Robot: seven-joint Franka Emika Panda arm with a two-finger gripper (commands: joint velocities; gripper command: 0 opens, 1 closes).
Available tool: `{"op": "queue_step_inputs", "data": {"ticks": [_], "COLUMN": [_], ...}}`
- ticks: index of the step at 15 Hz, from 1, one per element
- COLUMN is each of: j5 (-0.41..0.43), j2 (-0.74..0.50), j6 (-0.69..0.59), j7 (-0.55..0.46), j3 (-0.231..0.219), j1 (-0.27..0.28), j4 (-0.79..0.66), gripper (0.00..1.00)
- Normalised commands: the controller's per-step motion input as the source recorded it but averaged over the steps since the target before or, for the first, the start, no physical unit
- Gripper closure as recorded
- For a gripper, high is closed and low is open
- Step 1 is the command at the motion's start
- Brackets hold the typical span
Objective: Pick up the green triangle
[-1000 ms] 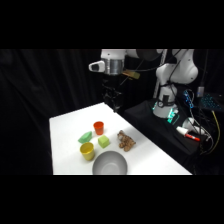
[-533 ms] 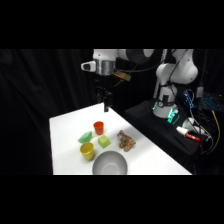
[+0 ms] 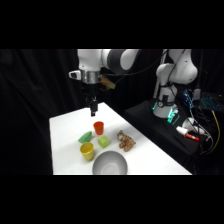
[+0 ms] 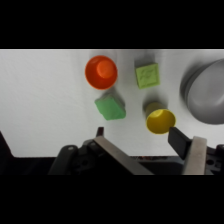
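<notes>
Green triangle (image 4: 110,107) beside orange cup (image 4: 101,72)

Black curtain (image 3: 30,90) behind white table (image 3: 65,150); dark side bench (image 3: 165,130), possibly holding electronics.

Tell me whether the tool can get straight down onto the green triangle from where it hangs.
Probably yes. The tool hangs above the table with nothing over the green triangle. The orange cup and yellow cup stand close by, so the descent needs care.
</notes>
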Motion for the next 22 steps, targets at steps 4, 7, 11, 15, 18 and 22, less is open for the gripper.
{"op": "queue_step_inputs", "data": {"ticks": [4, 7, 11, 15, 18, 22], "j5": [-0.043, 0.058, 0.125, 0.161, 0.192, 0.134], "j2": [0.37, 0.31, 0.27, 0.26, 0.3, 0.33], "j6": [0.11, 0.12, 0.07, 0.06, 0.07, 0.07], "j7": [-0.01, -0.07, -0.09, -0.12, -0.17, -0.18], "j3": [-0.061, -0.035, -0.002, 0.027, 0.064, 0.058], "j1": [-0.028, -0.057, -0.054, -0.052, -0.086, -0.087], "j4": [0.35, 0.27, 0.2, 0.23, 0.33, 0.4], "gripper": [0.0, 0.0, 0.0, 0.0, 0.0, 0.0]}}
